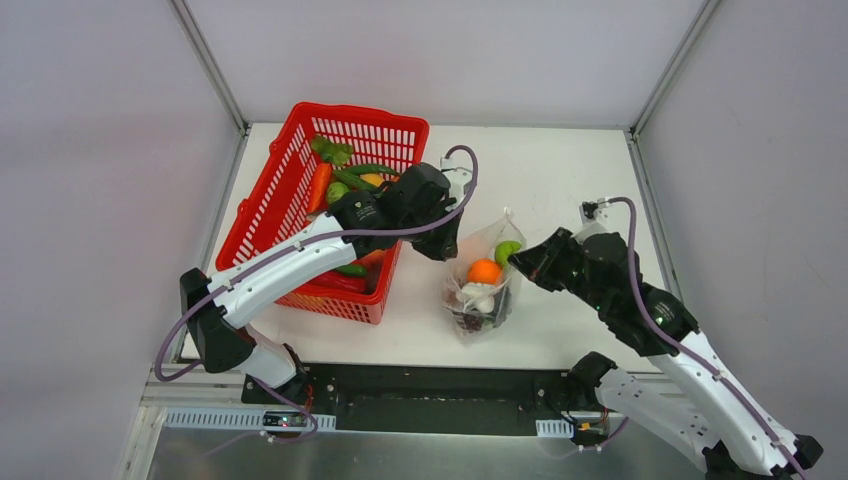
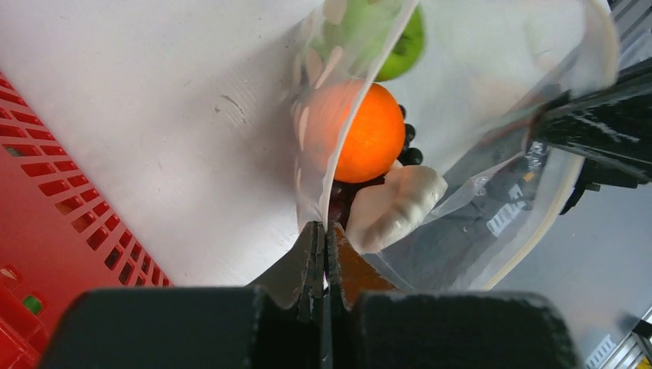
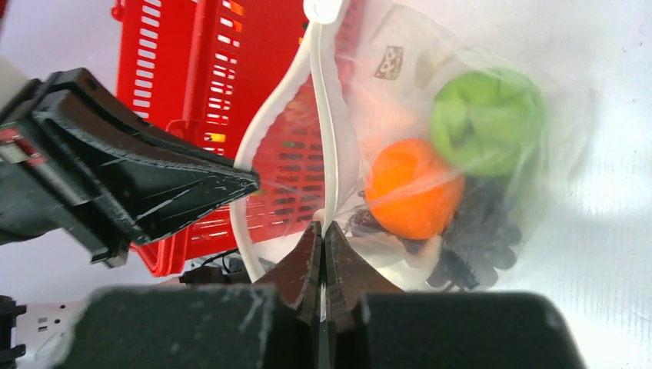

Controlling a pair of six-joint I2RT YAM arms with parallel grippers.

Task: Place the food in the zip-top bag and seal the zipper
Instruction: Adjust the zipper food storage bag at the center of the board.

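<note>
Left gripper (image 2: 323, 234) pinched tight on one lip of bag (image 2: 492, 223) mouth; right gripper (image 3: 323, 231) clamped on opposite lip. Bag between both, food (image 2: 369, 134) inside. Zipper (image 3: 329, 115) running straight ahead of right gripper, unsealed.

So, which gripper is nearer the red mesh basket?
Left. The left gripper, jaws shut on the zip-top bag, sits beside the basket; the right gripper holds the bag's opposite side.

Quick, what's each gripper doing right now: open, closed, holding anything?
Left gripper: closed, pinching one edge of the zip-top bag.
Right gripper: closed, pinching the bag's rim on the other side.
</note>
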